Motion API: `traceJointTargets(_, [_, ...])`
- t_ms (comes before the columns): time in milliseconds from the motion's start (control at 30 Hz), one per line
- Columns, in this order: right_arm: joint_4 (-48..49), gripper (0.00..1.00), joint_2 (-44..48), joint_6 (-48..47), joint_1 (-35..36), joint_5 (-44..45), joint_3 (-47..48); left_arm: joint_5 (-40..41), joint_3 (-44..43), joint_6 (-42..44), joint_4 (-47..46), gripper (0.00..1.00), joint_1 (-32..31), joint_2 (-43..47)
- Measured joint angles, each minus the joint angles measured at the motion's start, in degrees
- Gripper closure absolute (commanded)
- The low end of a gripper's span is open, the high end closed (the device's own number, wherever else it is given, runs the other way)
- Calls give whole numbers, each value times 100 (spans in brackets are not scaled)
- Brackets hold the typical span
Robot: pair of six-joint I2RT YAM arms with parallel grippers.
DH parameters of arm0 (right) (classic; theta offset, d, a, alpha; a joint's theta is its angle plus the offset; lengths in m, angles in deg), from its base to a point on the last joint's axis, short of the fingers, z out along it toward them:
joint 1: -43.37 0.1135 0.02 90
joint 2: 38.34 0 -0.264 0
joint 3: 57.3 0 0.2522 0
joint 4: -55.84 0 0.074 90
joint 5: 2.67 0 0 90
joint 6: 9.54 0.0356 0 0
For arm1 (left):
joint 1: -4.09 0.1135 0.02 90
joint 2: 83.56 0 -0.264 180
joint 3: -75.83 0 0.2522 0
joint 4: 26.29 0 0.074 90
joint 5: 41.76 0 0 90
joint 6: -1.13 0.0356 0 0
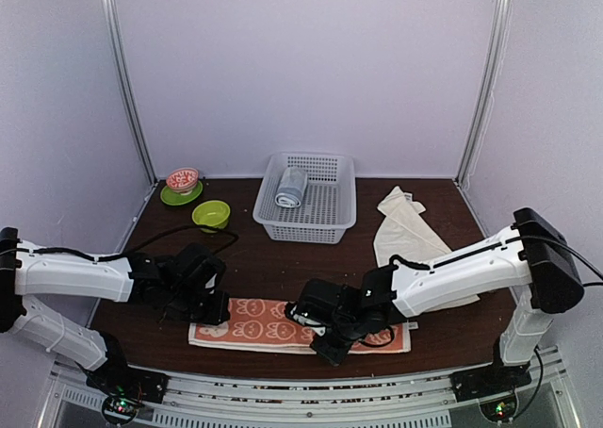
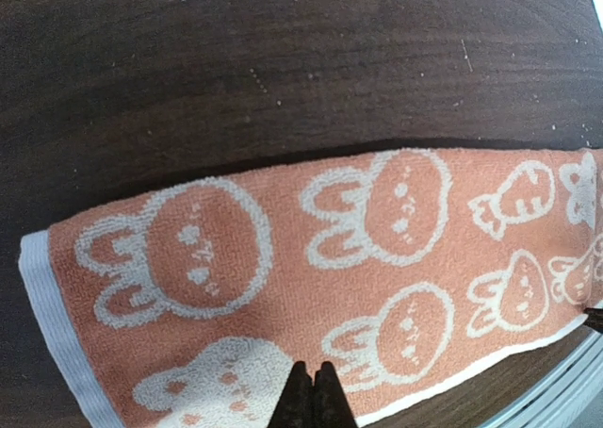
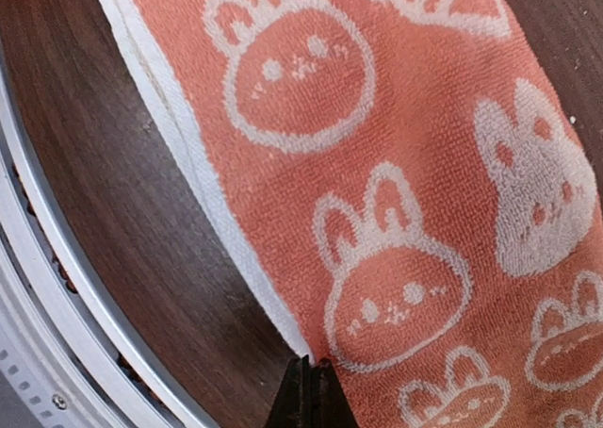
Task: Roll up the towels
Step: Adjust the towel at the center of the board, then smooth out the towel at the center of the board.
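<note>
The left arm (image 1: 71, 275) and the right arm (image 1: 462, 272) are wearing smooth white shells on their long links, with black housings bulging at the joints (the right one's shoulder block looking the bulkiest). A thin black cable (image 1: 179, 232) is running along each. The left pincer (image 2: 313, 395) and the right pincer (image 3: 306, 390) are showing dark, tapered fingertips. Small green and red lights are glowing on the two black bases (image 1: 121, 405).

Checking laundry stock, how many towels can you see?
3: orange towel flat at the near edge, cream towel crumpled at right, grey towel rolled inside the basket.
</note>
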Motion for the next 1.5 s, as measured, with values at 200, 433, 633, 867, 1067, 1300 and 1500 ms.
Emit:
traceJointTargets(200, [-98,60,-291,4,0,-7,-11,-2,0,0,-2,100,0,-20])
traceJointTargets(433, [-48,55,603,382,-96,76,-398,0,0,0,-4,100,0,-68])
traceJointTargets(633, [284,54,2380,1412,-723,426,-1600,-4,0,4,-92,100,0,-197])
traceJointTargets(867, [566,51,3182,2487,-1867,577,-3169,-28,0,9,-249,100,0,-420])
traceJointTargets(1067, [835,65,2850,2809,-2138,767,-3250,-31,177,4,-328,100,0,-439])
traceJointTargets(1300, [914,68,2487,2868,-2575,1023,-3270,-59,511,-63,-708,100,-4,-289])
traceJointTargets(1500, [940,52,2516,2800,-2732,1043,-3281,-90,717,-168,-1003,100,-52,-149])
